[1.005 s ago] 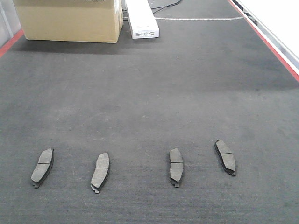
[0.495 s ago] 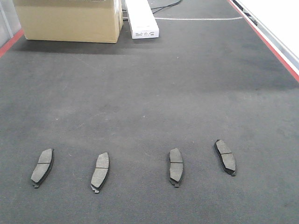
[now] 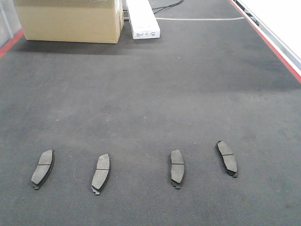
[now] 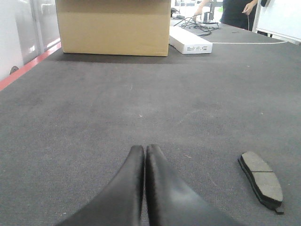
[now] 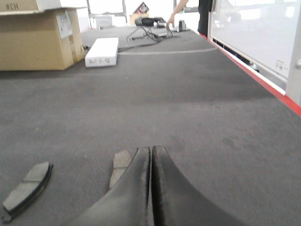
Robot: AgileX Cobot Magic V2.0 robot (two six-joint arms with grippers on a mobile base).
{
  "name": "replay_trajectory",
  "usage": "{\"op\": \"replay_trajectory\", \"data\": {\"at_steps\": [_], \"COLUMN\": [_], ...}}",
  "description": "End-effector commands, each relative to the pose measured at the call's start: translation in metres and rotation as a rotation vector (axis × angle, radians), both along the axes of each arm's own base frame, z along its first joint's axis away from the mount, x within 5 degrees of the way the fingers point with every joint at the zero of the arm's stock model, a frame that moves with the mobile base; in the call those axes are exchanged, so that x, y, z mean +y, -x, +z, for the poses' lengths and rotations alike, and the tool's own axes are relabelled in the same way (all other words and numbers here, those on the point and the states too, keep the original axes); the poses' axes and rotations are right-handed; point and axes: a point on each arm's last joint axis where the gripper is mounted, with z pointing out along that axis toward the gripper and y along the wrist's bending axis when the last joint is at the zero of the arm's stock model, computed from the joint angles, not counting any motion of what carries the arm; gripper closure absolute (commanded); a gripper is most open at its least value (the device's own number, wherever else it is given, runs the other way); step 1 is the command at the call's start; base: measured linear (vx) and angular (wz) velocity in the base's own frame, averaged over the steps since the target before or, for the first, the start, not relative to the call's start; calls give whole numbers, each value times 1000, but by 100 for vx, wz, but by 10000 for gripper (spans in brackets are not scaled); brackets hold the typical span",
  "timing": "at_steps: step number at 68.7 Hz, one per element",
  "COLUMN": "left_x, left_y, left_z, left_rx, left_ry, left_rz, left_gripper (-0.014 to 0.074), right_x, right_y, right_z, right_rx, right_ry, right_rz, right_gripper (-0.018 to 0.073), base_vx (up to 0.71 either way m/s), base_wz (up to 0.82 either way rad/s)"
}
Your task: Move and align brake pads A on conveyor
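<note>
— On the wide dark charcoal conveyor belt point(image 3: 150, 94), what lies there?
— Four flat dark-grey brake pads point(image 3: 101, 173) in a loose row across the near end, each slightly tilted, well apart from one another.
— And the claws?
— The left gripper point(image 4: 144, 149) has its black fingers pressed together, holding nothing, one pad off to its right. The right gripper point(image 5: 151, 149) is likewise closed and empty, held well above the belt.
— Beyond?
— A tan cardboard box point(image 3: 70, 19) and a white box point(image 3: 142, 19).

The dark belt point(image 3: 155, 84) carries four brake pads point(image 3: 101, 172) in a loose row, plus a cardboard box point(image 3: 70, 19) and a white box point(image 3: 142, 20) at the far end.
</note>
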Motion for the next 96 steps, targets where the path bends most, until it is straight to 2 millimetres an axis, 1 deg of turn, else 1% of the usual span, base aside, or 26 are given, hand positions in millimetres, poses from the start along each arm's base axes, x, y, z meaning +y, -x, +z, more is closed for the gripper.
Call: {"op": "replay_trajectory", "data": {"at_steps": [1, 9, 96], "left_x": [0, 0, 0], "left_y": [0, 0, 0], "left_z": [2, 2, 2], "left_rx": [-69, -69, -69], "left_ry": [10, 10, 9], "left_rz": [-2, -2, -3], "left_gripper": [603, 603, 603], "right_x": [1, 1, 1], "right_y": [0, 1, 1], "right_z": [7, 9, 9], "right_rx": [-134, -157, -154], "right_ry": [6, 8, 8], "right_rz": [10, 12, 12], "right_gripper": [571, 571, 571], "base_vx": [0, 0, 0], "base_wz": [0, 0, 0]}}
